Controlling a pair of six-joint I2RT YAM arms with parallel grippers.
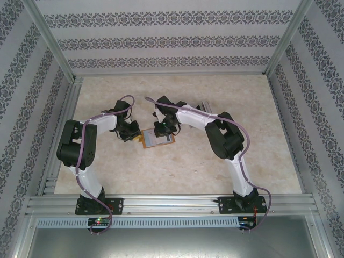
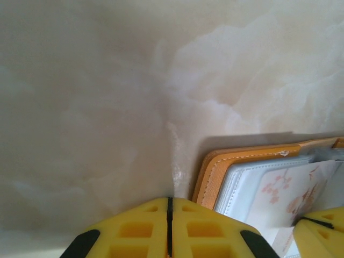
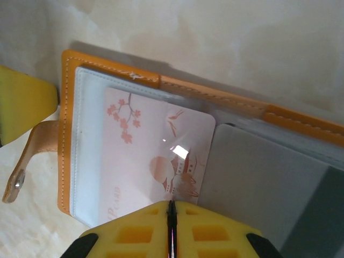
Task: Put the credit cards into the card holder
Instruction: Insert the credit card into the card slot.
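- Right end effector (image 3: 172,217) is pinched shut on the near edge of the credit card (image 3: 156,145).
- Left end effector (image 2: 169,228) is closed and empty, just beside the card holder (image 2: 212,172).
- The right wrist view adds the holder open, its snap strap (image 3: 26,156) and clear pockets.
- The card has a pink blossom print, and its lettering is unreadable.

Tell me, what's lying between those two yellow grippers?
The open card holder, with a blossom-printed credit card lying in it, sits between the left gripper and the right gripper. The left wrist view shows this.
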